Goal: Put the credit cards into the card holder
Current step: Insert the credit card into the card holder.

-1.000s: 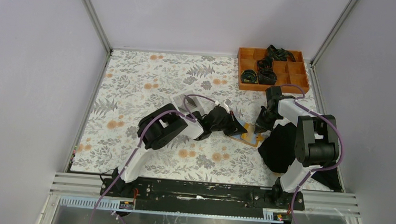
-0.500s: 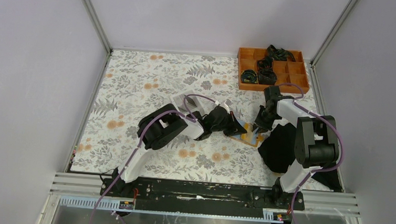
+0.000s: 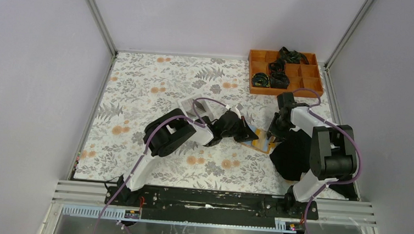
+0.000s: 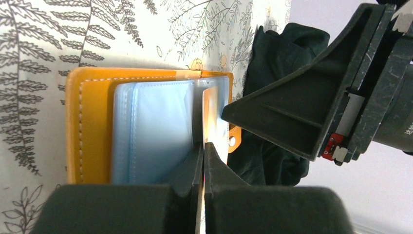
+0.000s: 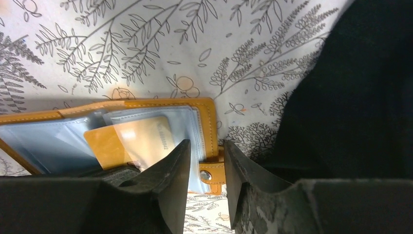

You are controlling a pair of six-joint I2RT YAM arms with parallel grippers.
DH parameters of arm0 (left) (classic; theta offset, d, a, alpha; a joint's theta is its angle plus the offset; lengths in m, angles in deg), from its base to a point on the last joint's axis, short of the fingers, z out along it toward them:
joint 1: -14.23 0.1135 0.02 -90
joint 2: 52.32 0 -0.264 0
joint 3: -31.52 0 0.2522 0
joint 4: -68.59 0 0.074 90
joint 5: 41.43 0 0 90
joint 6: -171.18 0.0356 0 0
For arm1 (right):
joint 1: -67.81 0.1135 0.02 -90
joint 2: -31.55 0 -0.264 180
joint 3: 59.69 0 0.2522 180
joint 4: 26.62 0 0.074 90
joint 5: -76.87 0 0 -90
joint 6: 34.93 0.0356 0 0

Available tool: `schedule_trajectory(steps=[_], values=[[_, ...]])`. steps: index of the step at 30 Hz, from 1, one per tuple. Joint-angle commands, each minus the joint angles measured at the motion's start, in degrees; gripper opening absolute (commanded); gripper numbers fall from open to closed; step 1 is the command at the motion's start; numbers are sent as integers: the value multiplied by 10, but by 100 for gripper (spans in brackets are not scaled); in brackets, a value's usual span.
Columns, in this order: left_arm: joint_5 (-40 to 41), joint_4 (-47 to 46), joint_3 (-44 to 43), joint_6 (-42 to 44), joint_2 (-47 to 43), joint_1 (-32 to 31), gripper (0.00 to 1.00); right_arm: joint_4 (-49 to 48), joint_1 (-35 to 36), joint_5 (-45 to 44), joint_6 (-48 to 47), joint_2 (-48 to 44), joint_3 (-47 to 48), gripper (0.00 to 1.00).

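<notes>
Left gripper [image 4: 203, 148] is pinched narrow on a thin load; your right gripper [image 5: 205, 145] stands slightly parted, gripping nothing. Toward 3 o'clock on the floral mat [image 3: 157, 91], black cloth [image 3: 289, 156] lies at 4 o'clock of the unfolded card holder [image 4: 92, 131]. You are mid-insertion: the credit card [image 5: 146, 136] held on your left sits partway in a clear sleeve. Next, slide it deeper toward 3 o'clock while the right gripper, possibly touching beside the clasp [image 5: 207, 174], steadies that edge.

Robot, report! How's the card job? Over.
Left end effector shut on credit card, at open card holder. Right end effector open over clasp. Black cloth beside, not blocking.
</notes>
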Motion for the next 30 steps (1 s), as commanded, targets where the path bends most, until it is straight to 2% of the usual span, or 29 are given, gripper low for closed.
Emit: schedule_trajectory(steps=[1, 3, 6, 11, 14, 16, 21, 30], values=[[7, 78, -4, 36, 2, -8, 0, 12, -1, -27, 8, -34, -15, 38], [6, 83, -8, 39, 3, -8, 0, 10, 0, -28, 10, -33, -20, 37], [2, 89, -14, 44, 4, -8, 0, 2, -1, -25, 11, -30, -27, 29], [-1, 99, -17, 53, 1, -8, 0, -6, -1, -17, 13, -18, -33, 8], [-2, 109, -15, 58, -2, -8, 7, -11, 0, -14, 15, -18, -42, 3], [-3, 114, -15, 62, -4, -8, 16, -15, -1, -14, 16, -18, -47, 2], [-5, 125, -16, 70, -7, -8, 24, -21, -1, -10, 17, 0, -53, 2], [9, 173, -27, 100, -21, -8, 29, -27, 0, -7, 18, 11, -55, 1]])
